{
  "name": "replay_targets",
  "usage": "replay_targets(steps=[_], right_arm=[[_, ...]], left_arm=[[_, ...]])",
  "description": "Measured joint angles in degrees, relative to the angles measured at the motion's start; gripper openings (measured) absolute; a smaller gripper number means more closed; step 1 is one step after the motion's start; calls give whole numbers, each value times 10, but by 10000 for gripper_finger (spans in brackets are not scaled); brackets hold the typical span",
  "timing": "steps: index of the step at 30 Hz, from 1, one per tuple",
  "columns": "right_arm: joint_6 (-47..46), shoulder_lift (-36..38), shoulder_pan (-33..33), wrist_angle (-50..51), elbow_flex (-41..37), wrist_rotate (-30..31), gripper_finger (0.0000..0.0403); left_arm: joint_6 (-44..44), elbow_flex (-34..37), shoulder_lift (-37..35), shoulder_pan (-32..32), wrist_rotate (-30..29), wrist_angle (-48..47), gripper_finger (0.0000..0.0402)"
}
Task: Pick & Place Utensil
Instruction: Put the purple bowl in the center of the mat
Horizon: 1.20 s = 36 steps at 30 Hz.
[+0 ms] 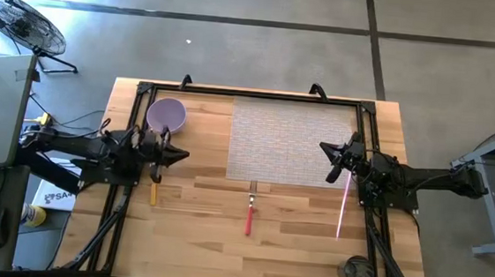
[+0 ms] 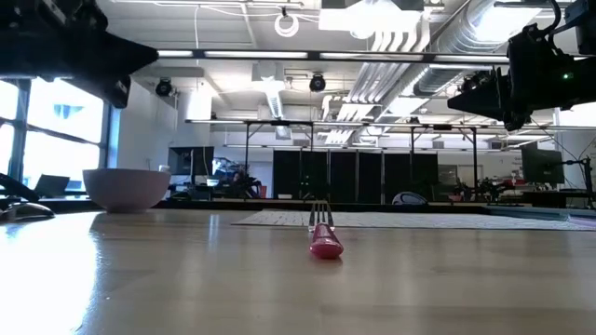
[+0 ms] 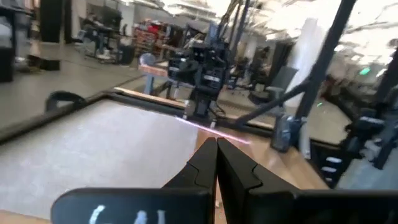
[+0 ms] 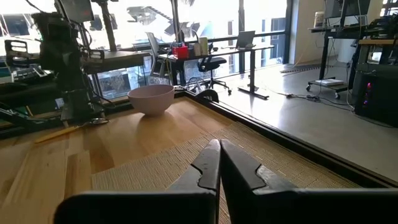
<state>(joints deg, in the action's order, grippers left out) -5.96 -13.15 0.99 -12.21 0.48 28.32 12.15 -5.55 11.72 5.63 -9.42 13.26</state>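
We see a smooth wooden bench (image 1: 195, 241), a woven matt placemat (image 1: 290, 142), and a glossy plastic bowl (image 1: 166, 113).

Table (image 1: 205, 232): light wood, plank grain. Frame (image 1: 135, 103) on table: black. Mat (image 1: 290, 142): pale grey, fine woven pattern. Bowl (image 1: 166, 113) beside mat: lavender. Fork (image 1: 250, 211) below mat: red-pink handle, silver tines. Utensil (image 1: 154, 191): yellow. Utensil (image 1: 344, 204): pink. Both arms: black.
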Motion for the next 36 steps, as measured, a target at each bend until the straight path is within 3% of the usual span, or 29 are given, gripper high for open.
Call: replay_targets(steps=[7,16,27,36], right_arm=[[0,0,0,0,0,0,2],[0,0,0,0,0,0,1],[0,0,0,0,0,0,4],[0,0,0,0,0,0,3]], left_arm=[[-63,-102,63,0,-26,-32,3],[-27,-127,140,0,-169,-28,3],[-72,-209,154,0,-189,-33,3],[-60,-257,227,-16,-244,-60,3]])
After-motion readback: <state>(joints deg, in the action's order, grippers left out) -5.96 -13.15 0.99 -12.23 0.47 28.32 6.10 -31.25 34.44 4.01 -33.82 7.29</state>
